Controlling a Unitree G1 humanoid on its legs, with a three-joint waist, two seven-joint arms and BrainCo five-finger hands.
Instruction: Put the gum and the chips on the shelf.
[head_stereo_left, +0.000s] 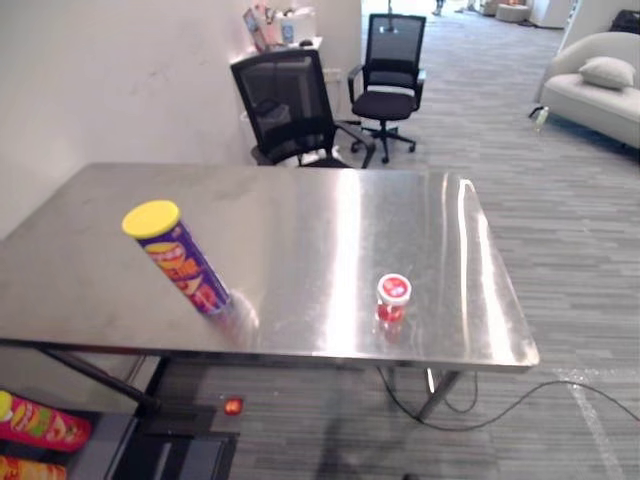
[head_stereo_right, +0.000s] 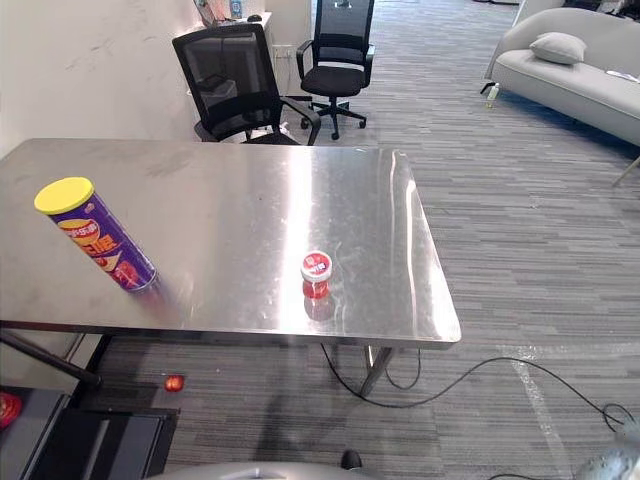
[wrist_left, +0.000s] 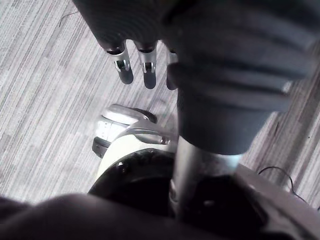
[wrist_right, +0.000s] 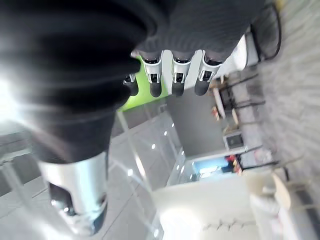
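Well, the brushed-steel table (head_stereo_left: 300, 210) spreads across the view, and both task items sit on it untouched. Beyond it, a pale sofa (head_stereo_left: 600, 95) with a cushion stands at the far right, and two black mesh office chairs (head_stereo_left: 290, 110) wait by the wall past the far edge. On the table, the purple chips tube (head_stereo_left: 185, 262) with its yellow lid stands near the front edge on the left. Both hands are free. The left hand (wrist_left: 124, 70) is over grey carpet, fingers loose and straight, nothing in them. The right hand (wrist_right: 176, 80) is the same, fingers relaxed and empty. The little red-and-white gum tub (head_stereo_left: 393, 296) stands upright near the front edge toward the right, well apart from the tube.
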